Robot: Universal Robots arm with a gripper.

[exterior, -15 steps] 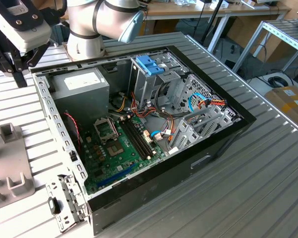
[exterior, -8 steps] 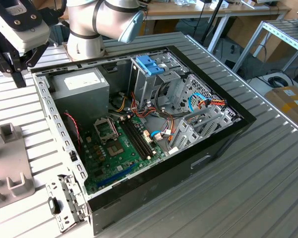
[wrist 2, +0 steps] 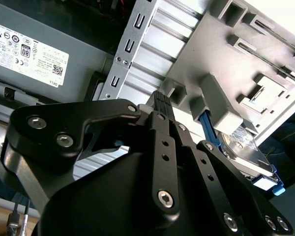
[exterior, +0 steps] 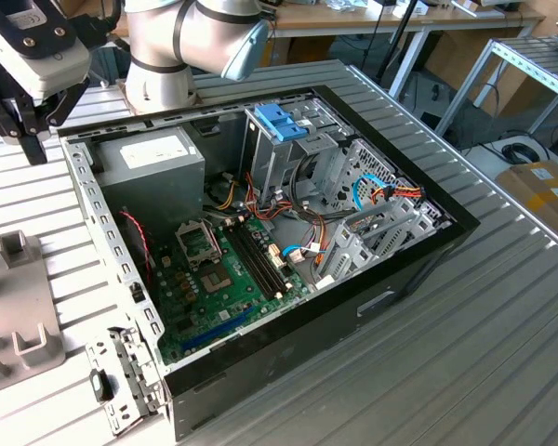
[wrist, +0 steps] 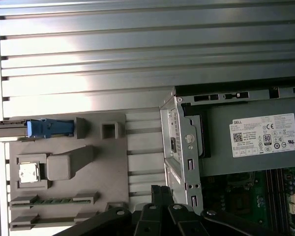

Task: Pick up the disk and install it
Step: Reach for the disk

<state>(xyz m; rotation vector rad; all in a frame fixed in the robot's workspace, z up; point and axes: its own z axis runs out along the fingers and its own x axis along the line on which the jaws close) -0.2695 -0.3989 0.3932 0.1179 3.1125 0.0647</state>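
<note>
Silver-grey jointed robot arm with pale-blue joint caps [exterior: 200, 32] stands upright at the far side in the exterior view and reaches toward the exterior view's left, carrying a white-bodied gripper with black linkage fingers [exterior: 34, 144] pointed downward, ribbed fingertips [wrist 2: 160, 101] drawn together

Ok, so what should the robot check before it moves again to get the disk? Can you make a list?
1. Disk ready to grab: ok. The disk stands on edge in the grey fixture.
2. Blue rail on the disk: ok.
3. Gripper at the disk: not ok. The gripper is apart from it, beside the computer case.
4. Case open: ok, the lid is off.
5. Free bay for the disk: cannot tell. Cables lie close to the drive cage.
</note>
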